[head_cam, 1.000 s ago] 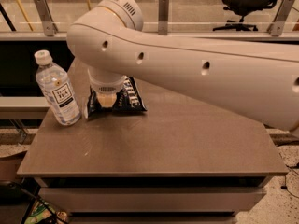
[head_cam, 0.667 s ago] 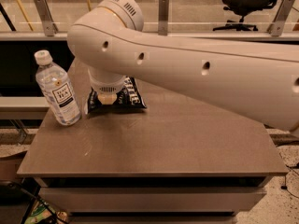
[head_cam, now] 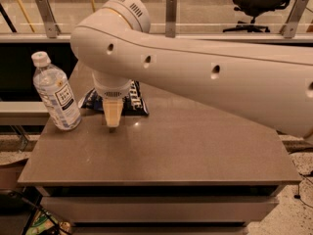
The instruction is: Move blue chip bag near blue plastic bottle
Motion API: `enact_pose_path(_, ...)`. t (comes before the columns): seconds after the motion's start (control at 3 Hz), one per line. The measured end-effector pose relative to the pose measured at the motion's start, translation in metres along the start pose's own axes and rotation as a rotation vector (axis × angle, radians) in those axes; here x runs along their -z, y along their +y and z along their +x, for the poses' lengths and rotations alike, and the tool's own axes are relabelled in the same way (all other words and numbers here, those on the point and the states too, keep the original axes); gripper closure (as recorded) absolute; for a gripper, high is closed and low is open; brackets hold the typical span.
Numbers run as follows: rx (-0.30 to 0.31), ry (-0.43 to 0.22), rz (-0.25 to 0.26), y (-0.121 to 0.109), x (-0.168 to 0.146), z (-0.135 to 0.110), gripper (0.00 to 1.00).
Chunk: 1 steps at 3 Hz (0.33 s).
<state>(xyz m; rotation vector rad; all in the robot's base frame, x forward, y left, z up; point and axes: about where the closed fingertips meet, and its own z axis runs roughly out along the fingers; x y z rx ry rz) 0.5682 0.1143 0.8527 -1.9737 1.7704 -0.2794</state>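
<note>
Just right of the bottle point(head_cam: 56, 94), gripper point(head_cam: 112, 117) pointing down at a slant, tip at the table point(head_cam: 186, 151); spread or closed, cannot tell. Thick white arm point(head_cam: 205, 77) reaching in from far right of the bottle, bent down at the wrist. Brown tabletop; beyond the bottle, glass railing point(head_cam: 170, 13) and office chair point(head_cam: 259, 4). Bag point(head_cam: 134, 99) dark blue with white lettering, near the bottle's right, partly hidden behind the gripper.

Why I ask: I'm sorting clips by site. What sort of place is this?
Probably an office or lab: an office chair stands beyond a glass railing, and the gripper hangs over a table near the bottle and bag.
</note>
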Motion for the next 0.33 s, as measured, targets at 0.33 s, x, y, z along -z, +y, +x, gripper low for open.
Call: enact_pose_path(0.33, 0.000, 0.000, 0.000, 0.0000, 0.0000, 0.0000, 0.00)
